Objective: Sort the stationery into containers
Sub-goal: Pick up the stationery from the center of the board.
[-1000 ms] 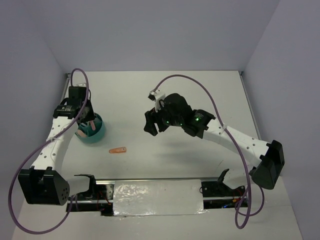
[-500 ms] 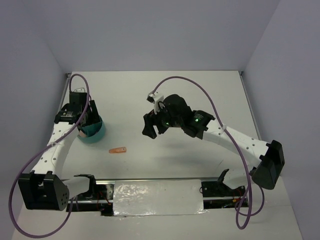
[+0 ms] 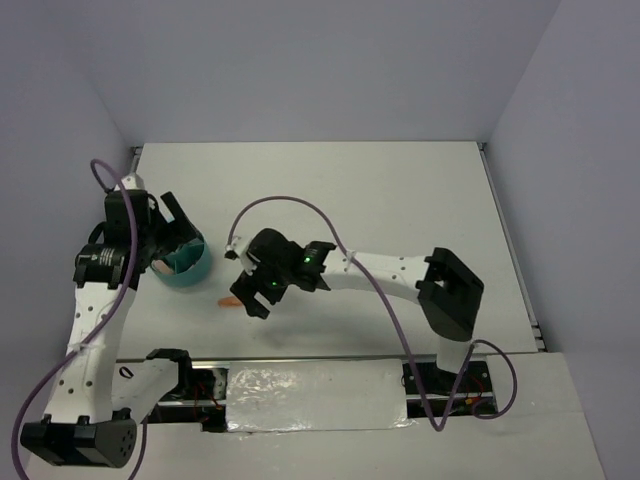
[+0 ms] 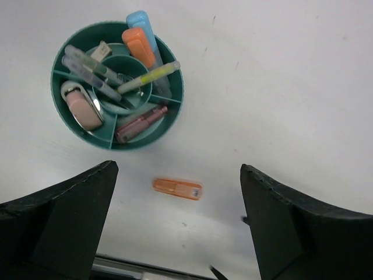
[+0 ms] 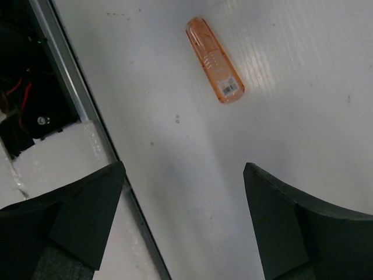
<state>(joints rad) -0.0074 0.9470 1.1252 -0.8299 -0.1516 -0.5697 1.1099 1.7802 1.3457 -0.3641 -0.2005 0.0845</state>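
Note:
The teal bowl (image 4: 125,146) (image 3: 197,270) holds several pieces of stationery: a light-blue marker (image 4: 139,20), an orange marker (image 4: 139,46), a yellow pen (image 4: 149,77), grey pens (image 4: 87,67), pink pens (image 4: 141,122) and a pink block (image 4: 81,108). One short orange marker (image 4: 178,188) (image 5: 214,58) (image 3: 228,301) lies loose on the table in front of the bowl. My left gripper (image 4: 178,168) (image 3: 172,222) hangs open above the bowl's far left side, holding nothing. Just right of the loose marker, my right gripper (image 5: 183,169) (image 3: 248,298) hovers open and empty.
The metal rail of the table's front edge (image 5: 76,99) runs close beside the right gripper, with wiring and a foil-covered strip (image 3: 315,395) in front of it. Grey walls close off the table at the back and both sides.
The left gripper has opened and pulled up and back from the bowl. The right arm has swung left and toward the front edge, down to the loose orange marker.

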